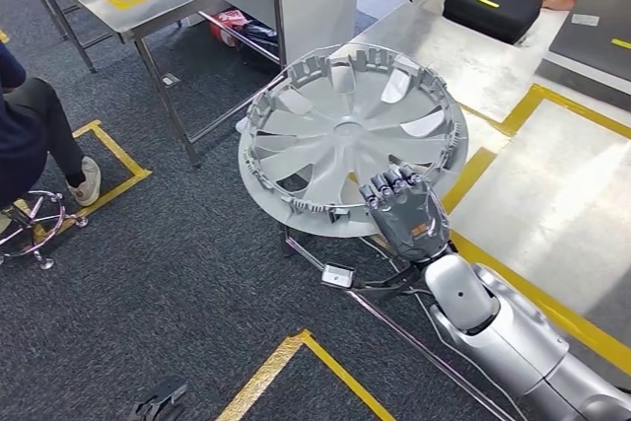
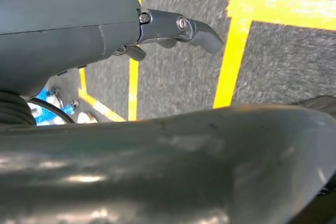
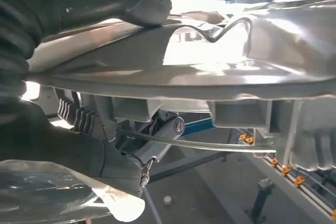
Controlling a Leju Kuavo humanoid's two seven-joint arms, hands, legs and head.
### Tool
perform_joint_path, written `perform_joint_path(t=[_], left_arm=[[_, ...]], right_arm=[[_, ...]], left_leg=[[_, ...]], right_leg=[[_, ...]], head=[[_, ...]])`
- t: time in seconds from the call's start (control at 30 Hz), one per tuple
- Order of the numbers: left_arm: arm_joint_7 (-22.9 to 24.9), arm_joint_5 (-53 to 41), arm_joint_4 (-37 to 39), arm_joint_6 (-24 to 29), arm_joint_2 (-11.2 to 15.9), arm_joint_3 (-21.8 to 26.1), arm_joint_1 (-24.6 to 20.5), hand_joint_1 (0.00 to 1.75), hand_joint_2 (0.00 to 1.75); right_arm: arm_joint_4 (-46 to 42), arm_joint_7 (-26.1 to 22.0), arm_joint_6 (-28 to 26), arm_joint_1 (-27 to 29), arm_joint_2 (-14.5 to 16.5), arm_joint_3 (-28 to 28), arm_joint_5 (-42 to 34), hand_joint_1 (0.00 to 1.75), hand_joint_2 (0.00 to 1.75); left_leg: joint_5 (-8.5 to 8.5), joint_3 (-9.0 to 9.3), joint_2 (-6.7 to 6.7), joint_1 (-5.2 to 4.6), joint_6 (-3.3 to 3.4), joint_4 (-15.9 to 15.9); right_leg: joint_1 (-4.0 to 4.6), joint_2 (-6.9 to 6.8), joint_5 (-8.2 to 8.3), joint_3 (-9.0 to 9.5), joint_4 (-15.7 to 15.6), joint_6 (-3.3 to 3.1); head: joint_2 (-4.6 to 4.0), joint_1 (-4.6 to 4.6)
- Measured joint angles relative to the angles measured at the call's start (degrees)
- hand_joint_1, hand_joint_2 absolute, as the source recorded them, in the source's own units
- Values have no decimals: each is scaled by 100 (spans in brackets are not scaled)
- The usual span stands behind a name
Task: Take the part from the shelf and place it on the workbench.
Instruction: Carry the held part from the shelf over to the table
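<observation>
While carried flat:
Part (image 1: 350,135): gripped at rim by right hand (image 1: 405,209) — fingers above, thumb beneath — partly over table (image 1: 543,194) edge.
Left hand (image 2: 174,30): hanging over carpet, holding nothing, fingers extended.

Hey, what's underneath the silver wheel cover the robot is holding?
Under the wheel cover lie dark carpet and the workbench corner. The right hand grips its near rim. Whatever sits directly beneath the disc is hidden.
</observation>
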Motion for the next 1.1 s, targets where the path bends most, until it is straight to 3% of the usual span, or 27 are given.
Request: perform_joint_path(t=[0.07,0.13,0.17,0.23,0.27,0.33,0.4,0.47,0.5,0.57,0.6,0.63,0.67,0.7,0.73,0.8,0.87,0.93,1.0,1.1], left_arm=[[1,-50,0,5,2,-35,1,0,0],[2,-101,0,9,2,-70,0,0,0],[2,-124,0,11,2,-84,-8,0,0],[3,-173,0,16,-1,-107,-28,0,0],[3,-194,0,18,-3,-119,-37,0,0],[11,-244,0,19,-3,-144,-44,0,0],[20,-293,0,20,-3,-180,-50,0,0],[25,-320,0,19,-3,-212,-67,0,0],[26,-326,0,13,-3,-220,-73,0,0],[27,-337,1,1,-2,-226,-64,0,0],[27,-347,3,-4,-2,-227,-52,0,0],[28,-358,4,-4,-2,-228,-43,0,0],[28,-367,5,-4,-4,-230,-36,0,0],[27,-375,6,-4,-4,-231,-33,0,0],[27,-378,6,-4,-4,-232,-35,0,0],[26,-380,7,-4,-2,-234,-42,0,0],[25,-381,7,-4,-2,-237,-51,0,0],[23,-383,7,-4,-13,-243,-65,0,0],[20,-385,7,-4,-25,-249,-78,0,0],[17,-387,7,-4,-27,-255,-66,0,0]], right_arm=[[1,-38,2,10,8,-25,0,175,175],[1,-62,5,23,24,-31,0,175,175],[1,-69,7,27,30,-36,0,175,175],[1,-73,8,26,32,-54,0,175,175],[1,-71,9,17,34,-64,0,175,175],[1,-53,9,2,48,-74,0,175,175],[0,-27,9,4,61,-72,0,175,175],[0,-11,11,8,63,-70,0,175,175],[1,-6,13,6,69,-69,0,175,175],[3,4,16,5,84,-62,0,175,175],[3,8,16,7,92,-57,0,175,175],[3,10,16,9,95,-54,0,175,175],[3,11,16,10,96,-52,0,175,175],[3,11,16,11,96,-52,0,175,175],[3,11,16,11,97,-52,0,175,175],[2,11,16,6,99,-52,0,175,175],[1,12,16,4,103,-54,0,175,175],[2,13,16,19,104,-57,0,175,175],[2,11,16,22,103,-59,0,175,175],[1,9,16,10,104,-54,0,175,175]], left_leg=[[8,-14,133,-9,23,-4],[6,-22,271,-13,29,0],[3,-23,332,-13,28,3],[-5,-15,431,-16,15,9],[-16,-15,479,-33,-4,21],[-28,-18,577,-68,-51,37],[-37,-14,698,-85,-103,42],[-147,-41,631,-68,-163,153],[-283,-124,517,-56,-192,364],[-638,-449,295,-39,-227,1106],[-762,-622,253,-37,-234,1473],[-782,-726,239,-36,-234,1675],[-687,-730,231,-36,-227,1651],[-503,-634,214,-33,-215,1414],[-280,-466,159,-27,-199,1019],[-39,-166,-18,-10,-168,353],[-38,-80,-99,-14,-141,142],[-13,-84,-19,-14,-86,102],[26,-83,74,8,-12,56],[45,-97,225,10,28,38]], right_leg=[[1,-217,-368,-325,734,32],[-4,-268,-501,-515,1209,59],[-4,-290,-412,-448,1122,63],[6,-420,-73,-42,422,39],[38,-558,46,196,14,12],[88,-726,112,423,-389,-51],[96,-658,116,425,-432,-113],[68,-542,150,425,-456,-174],[51,-489,166,432,-469,-205],[42,-370,174,431,-470,-234],[45,-298,176,430,-466,-239],[47,-226,176,430,-458,-239],[48,-155,175,430,-446,-239],[48,-86,174,430,-434,-237],[47,-22,171,429,-421,-232],[51,95,172,397,-392,-199],[38,191,192,344,-383,-136],[17,242,207,293,-393,-69],[30,88,68,173,-216,-15],[28,-224,-447,-285,799,41]], head=[[0,26],[0,26],[0,27],[0,29],[0,31],[0,25],[0,17],[0,6],[0,-11],[0,-43],[0,-52],[0,-54],[0,-55],[0,-54],[0,-54],[0,-51],[0,-51],[0,-53],[0,-24],[0,11]])
